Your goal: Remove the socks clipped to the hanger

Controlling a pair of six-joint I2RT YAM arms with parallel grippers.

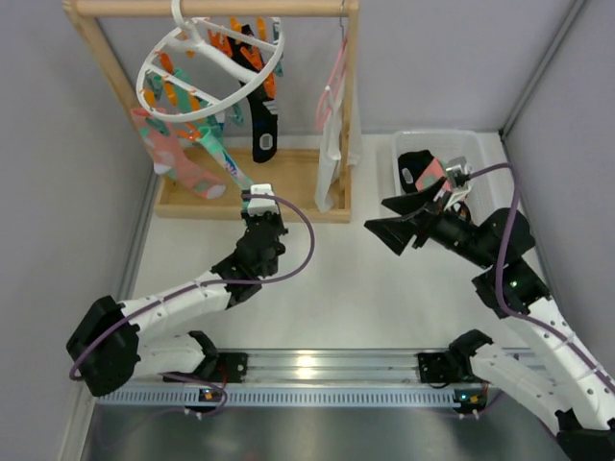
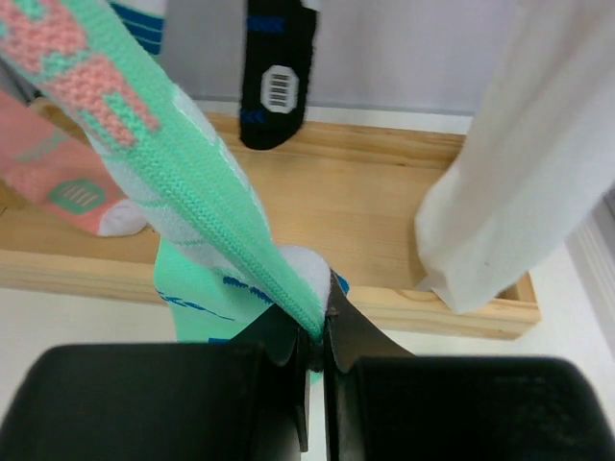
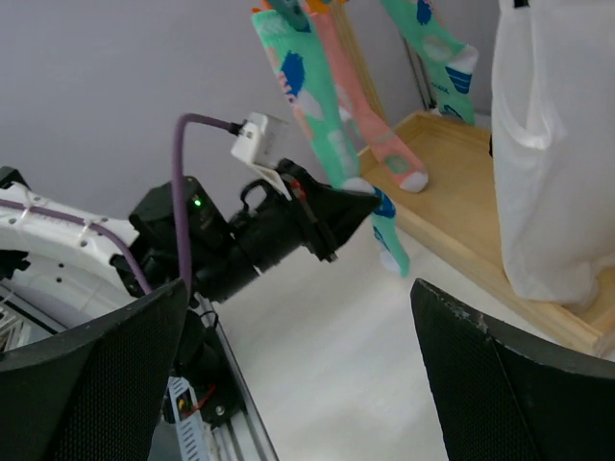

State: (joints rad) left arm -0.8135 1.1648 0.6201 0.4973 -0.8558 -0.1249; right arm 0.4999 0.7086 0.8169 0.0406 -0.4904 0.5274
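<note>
We note the left gripper (image 2: 317,351) clamped near the heel of the mint-teal sock (image 2: 192,182), below the hanger (image 1: 213,50), with the fabric taut. We judge it is gripped to tug it from its clip. The right gripper (image 1: 389,226) is spread wide, well right of the hanger. The salmon-pink sock (image 1: 183,163) and the black sock (image 1: 262,134) hang clipped.

Walls (image 1: 48,144): we see plain grey panels on three sides.
Surface (image 1: 356,288): white, evenly lit.
Furniture: a wooden rack (image 1: 288,180) at the back.
</note>
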